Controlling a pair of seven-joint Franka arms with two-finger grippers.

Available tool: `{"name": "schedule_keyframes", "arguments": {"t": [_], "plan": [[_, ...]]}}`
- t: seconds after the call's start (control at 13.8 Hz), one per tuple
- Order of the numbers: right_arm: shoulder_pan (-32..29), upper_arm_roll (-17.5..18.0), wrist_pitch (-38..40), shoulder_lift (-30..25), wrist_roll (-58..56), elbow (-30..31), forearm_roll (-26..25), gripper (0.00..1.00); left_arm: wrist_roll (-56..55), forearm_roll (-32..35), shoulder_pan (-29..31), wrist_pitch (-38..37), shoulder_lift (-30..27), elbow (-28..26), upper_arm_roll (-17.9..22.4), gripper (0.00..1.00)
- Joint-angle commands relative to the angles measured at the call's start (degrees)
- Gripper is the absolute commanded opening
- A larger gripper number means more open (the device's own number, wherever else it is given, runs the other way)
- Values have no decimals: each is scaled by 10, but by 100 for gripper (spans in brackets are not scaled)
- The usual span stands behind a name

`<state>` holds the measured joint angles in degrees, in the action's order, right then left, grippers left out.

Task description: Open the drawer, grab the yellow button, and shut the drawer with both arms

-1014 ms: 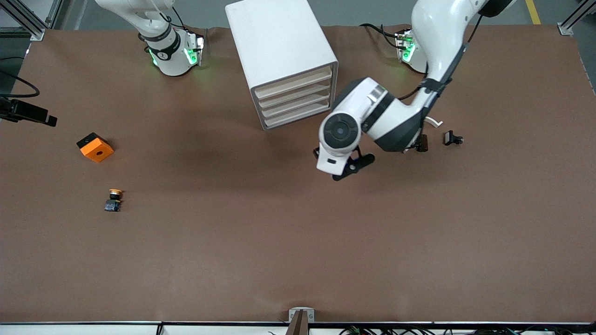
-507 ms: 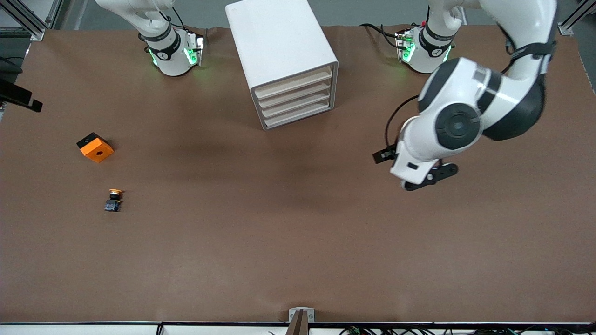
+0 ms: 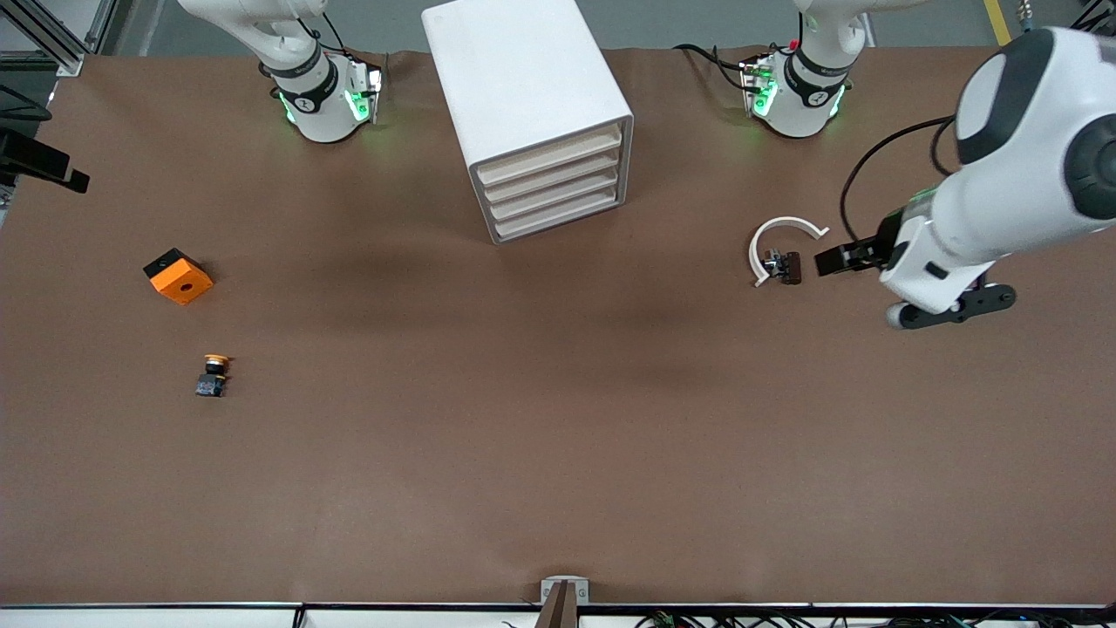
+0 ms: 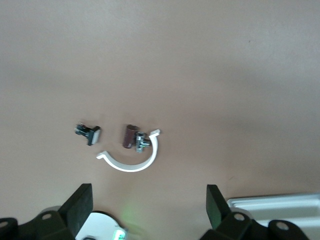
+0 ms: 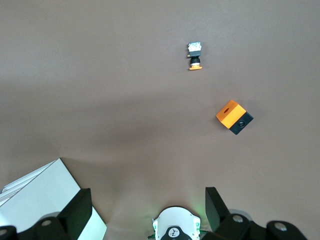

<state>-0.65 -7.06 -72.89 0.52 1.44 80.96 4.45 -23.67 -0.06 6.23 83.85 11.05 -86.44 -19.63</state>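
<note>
From the front, the drawer sits shut in the cabinet at the table's edge by the arms' bases, the button lies near the right arm's end, nearer the camera than the orange block, and the left gripper hangs over the table's other end; the left wrist view shows its fingers spread, holding nothing, above a white clip; the right wrist view shows the right gripper released too, above the table.

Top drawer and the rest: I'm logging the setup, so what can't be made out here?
- Drawer, front view: shut; its cream front hides the inside.
- Right gripper: mostly cut off by the front view's edge; open in its wrist view.
- Left gripper: largely hidden under its own wrist in the front view; open in its wrist view.
- Small dark part beside the white clip: too small to identify in either view.
</note>
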Motion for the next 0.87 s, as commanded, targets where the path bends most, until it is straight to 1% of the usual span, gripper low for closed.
{"name": "schedule_keyframes", "arguments": {"t": [0.0,0.07,0.14,0.29,0.36,0.51,0.65,0.72,0.8], "plan": [[11,8,-56,-89,-1,111,-29,100,76,-20,-9,3,-75,-71,50,100],[14,25,-61,-96,0,118,-48,100,104,-23,-26,3,-88,-83,81,100],[13,36,-63,-96,0,119,-56,100,128,-27,-46,4,-103,-95,116,100],[14,38,-69,-97,-1,118,-59,100,156,-29,-79,8,-130,-122,168,100],[14,39,-69,-97,-1,118,-59,100,165,-29,-86,13,-143,-137,182,100],[14,42,-75,-98,-1,118,-59,100,180,-28,-90,38,-170,-171,195,100],[13,42,-86,-100,-3,119,-57,100,184,-27,-105,88,-209,-228,214,100],[12,42,-94,-100,-6,118,-55,100,184,-26,-105,108,-225,-249,216,100],[11,42,-102,-100,-22,118,-53,100,184,-22,-105,116,-233,-255,216,100]]}}
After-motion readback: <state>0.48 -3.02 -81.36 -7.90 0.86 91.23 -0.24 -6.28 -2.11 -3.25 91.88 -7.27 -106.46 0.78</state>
